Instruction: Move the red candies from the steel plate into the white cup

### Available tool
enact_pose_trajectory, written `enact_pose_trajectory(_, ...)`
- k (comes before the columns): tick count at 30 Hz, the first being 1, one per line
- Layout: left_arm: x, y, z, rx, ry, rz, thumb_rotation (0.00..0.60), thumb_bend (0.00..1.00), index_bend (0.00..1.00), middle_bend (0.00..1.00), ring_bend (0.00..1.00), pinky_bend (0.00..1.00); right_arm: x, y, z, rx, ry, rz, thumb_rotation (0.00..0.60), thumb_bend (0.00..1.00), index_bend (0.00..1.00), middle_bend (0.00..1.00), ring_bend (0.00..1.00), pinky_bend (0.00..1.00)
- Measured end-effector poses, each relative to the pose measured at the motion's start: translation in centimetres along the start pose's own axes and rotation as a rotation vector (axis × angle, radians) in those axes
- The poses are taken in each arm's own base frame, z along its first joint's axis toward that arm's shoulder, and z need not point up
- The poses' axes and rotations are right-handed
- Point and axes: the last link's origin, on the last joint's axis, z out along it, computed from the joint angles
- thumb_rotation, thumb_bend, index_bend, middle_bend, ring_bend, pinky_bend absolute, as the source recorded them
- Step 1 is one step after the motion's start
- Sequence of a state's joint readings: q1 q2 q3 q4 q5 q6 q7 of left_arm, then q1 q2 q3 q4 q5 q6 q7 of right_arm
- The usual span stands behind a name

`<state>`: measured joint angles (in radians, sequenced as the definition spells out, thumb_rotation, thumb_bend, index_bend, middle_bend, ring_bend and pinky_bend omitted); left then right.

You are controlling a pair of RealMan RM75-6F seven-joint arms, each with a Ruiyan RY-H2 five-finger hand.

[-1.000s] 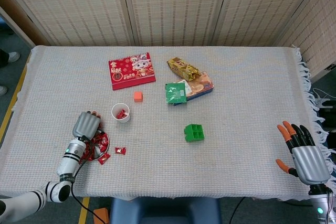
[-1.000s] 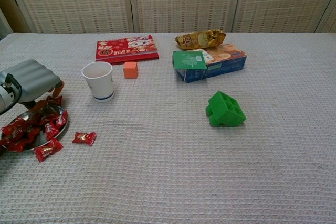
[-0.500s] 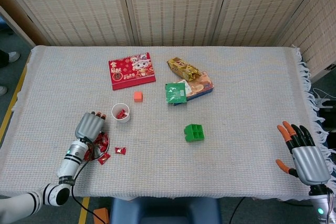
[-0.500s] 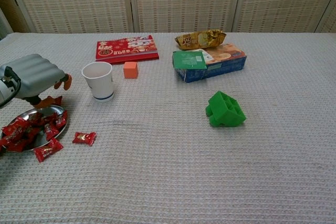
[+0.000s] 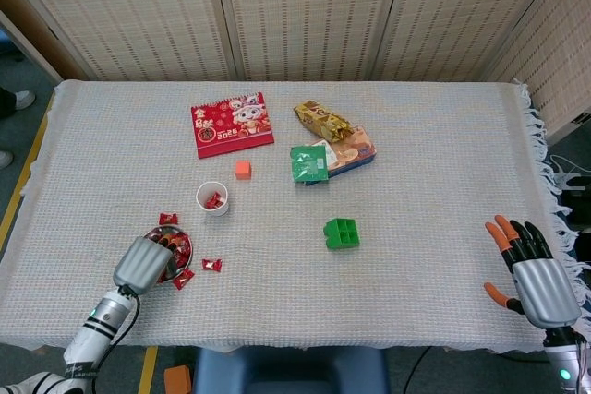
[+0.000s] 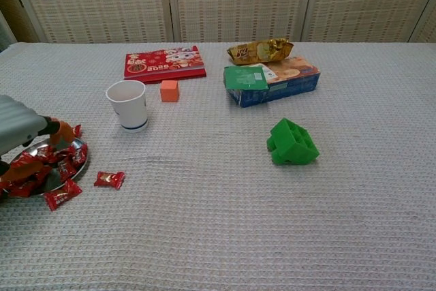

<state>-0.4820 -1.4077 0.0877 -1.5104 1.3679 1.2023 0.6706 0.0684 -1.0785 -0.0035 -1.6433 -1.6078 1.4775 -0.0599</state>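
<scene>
Lower left of the head view: steel plate (image 5: 181, 239), small, round and shiny, heaped with red candies (image 5: 177, 251) in crinkled glossy wrappers twisted at both ends. Chest view puts the same plate at the left edge, rim showing under the pile.

Strays on the cloth: one candy (image 5: 168, 219) just above the plate, one (image 5: 183, 279) at its lower edge, one (image 5: 212, 265) just right of it.

White cup (image 5: 212, 198) stands upright above and right of the plate, near but apart; a dark band rings its base in the chest view. At least one red candy (image 5: 214, 199) lies inside.

Left hand (image 5: 143, 261): grey back up, over the plate's lower-left side, orange-tipped fingers (image 6: 60, 130) down among the wrappers. Cannot tell whether it grips any.

Right hand (image 5: 534, 276): lower right corner of the head view, fingers spread apart, holding nothing.
</scene>
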Motion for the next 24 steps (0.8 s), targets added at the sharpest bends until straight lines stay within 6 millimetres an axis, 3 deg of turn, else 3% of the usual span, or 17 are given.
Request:
enact_pose_trajectory(5,-1.5,-0.7,-2.9,0.038,-0.011,-0.013,0.6,0.4,0.23,0.28,0.49,0.97,0.0,-0.2,0.0,0.011,-0.002,0.003,0.6,0.13,0.0,0.0,0.0,0.0)
enact_pose_trajectory(8,-2.2,-1.2,-3.5,0.057,-0.03,-0.005,0.6,0.4,0.22,0.27,0.49,0.97,-0.1,-0.2,0.0,0.015,-0.006,0.001,0.6,0.13,0.0,0.0,0.0,0.0)
enact_pose_trajectory(16,-3.5,-1.8,-2.9,0.078,-0.06,0.011,0.6,0.4,0.23,0.26,0.49,0.97,-0.2,-0.4,-0.1,0.017,-0.007,-0.003,0.6,0.13,0.0,0.0,0.0,0.0)
enact_pose_trajectory(24,-4.3,-1.1,-1.9,0.061,-0.057,0.001,0.6,0.4,0.29,0.35,0.51,0.99,-0.2,-0.3,-0.1,0.01,-0.008,-0.005,0.6,0.13,0.0,0.0,0.0,0.0)
